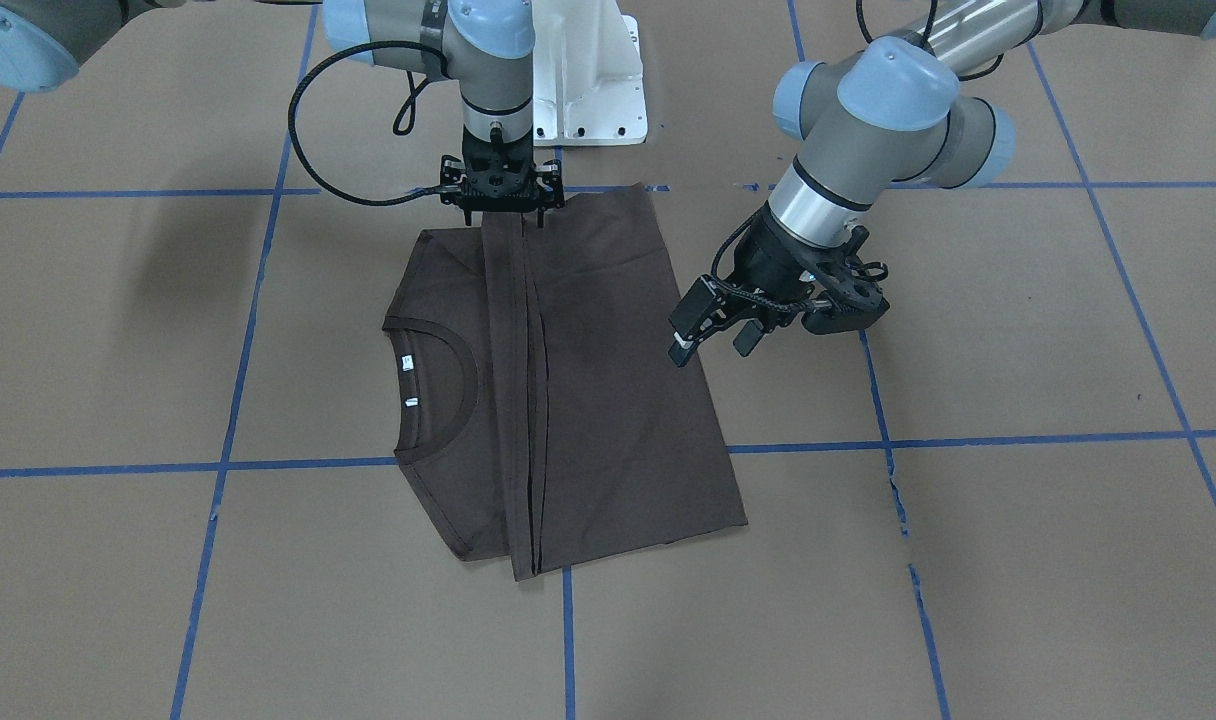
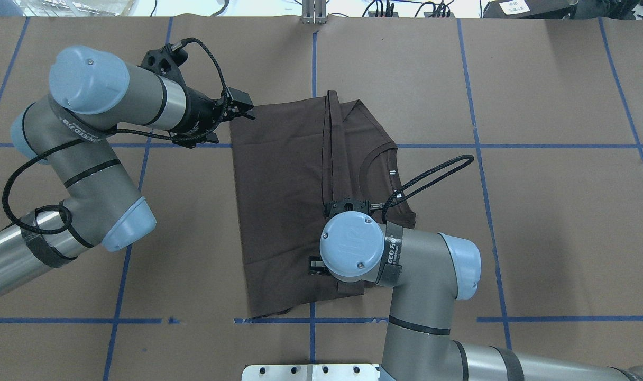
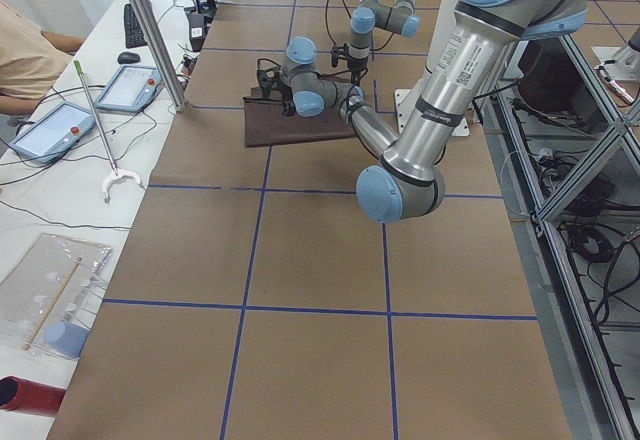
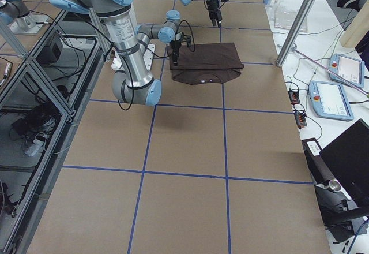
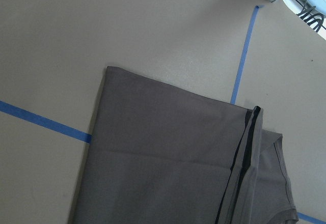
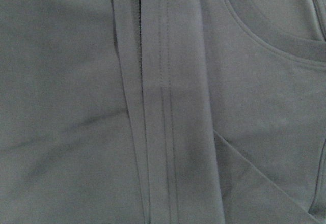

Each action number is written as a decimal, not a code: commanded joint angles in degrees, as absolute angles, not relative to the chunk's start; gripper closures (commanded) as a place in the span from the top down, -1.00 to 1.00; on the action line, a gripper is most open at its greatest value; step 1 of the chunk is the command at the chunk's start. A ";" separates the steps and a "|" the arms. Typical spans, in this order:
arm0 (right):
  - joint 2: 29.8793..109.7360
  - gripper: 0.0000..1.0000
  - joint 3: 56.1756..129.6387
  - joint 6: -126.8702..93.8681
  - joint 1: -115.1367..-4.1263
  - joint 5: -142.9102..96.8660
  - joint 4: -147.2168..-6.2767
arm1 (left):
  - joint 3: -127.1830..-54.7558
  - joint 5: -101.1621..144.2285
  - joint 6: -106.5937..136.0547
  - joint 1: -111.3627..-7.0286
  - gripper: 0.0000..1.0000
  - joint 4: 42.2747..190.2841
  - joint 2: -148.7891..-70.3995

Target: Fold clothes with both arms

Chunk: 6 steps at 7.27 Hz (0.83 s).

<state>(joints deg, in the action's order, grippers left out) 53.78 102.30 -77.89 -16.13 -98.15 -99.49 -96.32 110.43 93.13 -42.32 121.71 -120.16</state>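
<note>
While we watched from the front-facing camera, the dark brown T-shirt (image 1: 608,400) lay flat on the tabletop (image 1: 1018,330). It was partly folded, with a long strip running down its middle and the collar toward that view's left. The left pincer (image 1: 713,347) hung by the shirt's edge, fingers spread, nothing between them. The right pincer (image 1: 503,205) pointed straight down at the strip's end nearest the robot. It was spread, not pinching cloth.

From overhead, the right arm's wrist covered its own pincer, and the left one sat by the shirt's far corner.

Both side views showed the shirt small and flat.

The left wrist camera caught a shirt corner and blue tape (image 5: 244,56). The right one was all brown cloth, seams and collar.
</note>
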 commanded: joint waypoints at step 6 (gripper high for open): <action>54.58 1.00 101.07 -72.44 -14.15 -98.26 -103.61 | -96.42 110.57 95.09 -42.28 0.95 121.55 -120.06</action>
